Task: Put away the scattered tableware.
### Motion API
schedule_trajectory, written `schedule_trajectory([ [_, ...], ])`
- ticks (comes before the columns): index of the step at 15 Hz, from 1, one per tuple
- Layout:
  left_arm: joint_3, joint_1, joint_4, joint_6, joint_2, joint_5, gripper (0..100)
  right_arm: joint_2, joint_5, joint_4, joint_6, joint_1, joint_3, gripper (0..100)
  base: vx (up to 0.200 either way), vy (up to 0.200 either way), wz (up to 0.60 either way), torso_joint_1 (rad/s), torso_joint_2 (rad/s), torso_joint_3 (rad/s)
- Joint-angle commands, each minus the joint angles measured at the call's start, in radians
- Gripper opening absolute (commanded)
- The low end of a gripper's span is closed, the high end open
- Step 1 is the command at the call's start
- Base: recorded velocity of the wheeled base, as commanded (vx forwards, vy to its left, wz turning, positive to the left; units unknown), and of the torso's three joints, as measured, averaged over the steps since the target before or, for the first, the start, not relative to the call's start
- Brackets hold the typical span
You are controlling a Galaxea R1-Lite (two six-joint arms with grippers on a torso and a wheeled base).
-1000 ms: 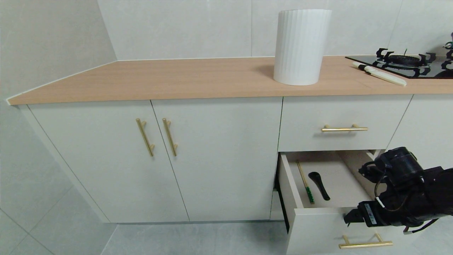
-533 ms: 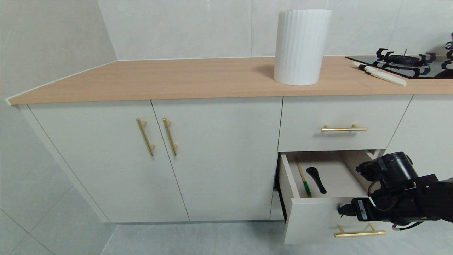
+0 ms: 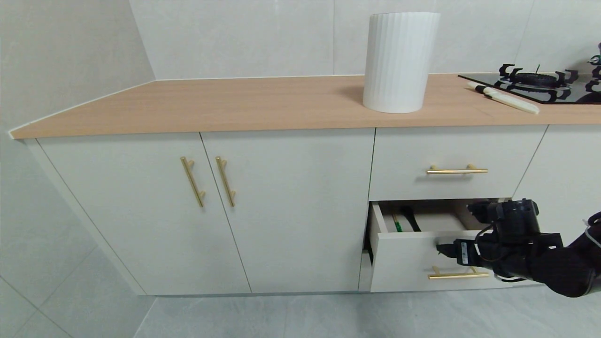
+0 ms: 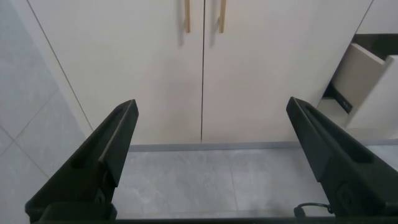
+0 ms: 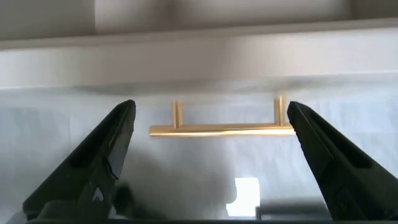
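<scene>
1. Your right gripper (image 3: pixel 443 248) is at the front panel of the lower drawer (image 3: pixel 408 263), just above its brass handle (image 3: pixel 458 274). The right wrist view shows its fingers spread wide and holding nothing, with the handle framed between them.
2. You cannot tell from these views whether the fingertips are pressing on the panel or sitting just off it.
3. The tableware is inside that drawer. The chopsticks (image 3: pixel 397 224) with a green band and the black spoon (image 3: pixel 408 218) lie side by side near its left wall, half hidden under the closed upper drawer (image 3: pixel 450 159).
4. The step in hand looks like shutting the drawer, which still stands well out from the cabinet.
5. Next, you would push straight in, square to the panel, until it sits flush with the cabinet doors (image 3: pixel 211 211). Keep the fingertips off the handle and clear of the gap above the panel.
6. Your left gripper (image 4: pixel 211 109) hangs low with its fingers apart and empty, facing those doors and the floor.
7. A pale knife-like utensil (image 3: pixel 504 97) lies on the countertop (image 3: pixel 211 105) beside the gas hob (image 3: pixel 535 84), right of the white ribbed container (image 3: pixel 399 61). It may be left to store.
</scene>
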Motion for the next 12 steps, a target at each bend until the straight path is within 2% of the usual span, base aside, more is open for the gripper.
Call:
schedule_trajectory([
  [1,0.0,0.0,0.0,0.0,0.0,0.0,100,0.045,0.002,-0.044,-0.005,-0.008,-0.003,100,0.0,0.0,0.0,0.0,0.0,0.0],
  [5,0.0,0.0,0.0,0.0,0.0,0.0,100,0.103,0.006,-0.076,-0.051,-0.011,-0.103,100,0.0,0.0,0.0,0.0,0.0,0.0],
  [12,0.0,0.0,0.0,0.0,0.0,0.0,100,0.183,0.011,-0.078,-0.052,-0.028,-0.267,100,0.0,0.0,0.0,0.0,0.0,0.0],
])
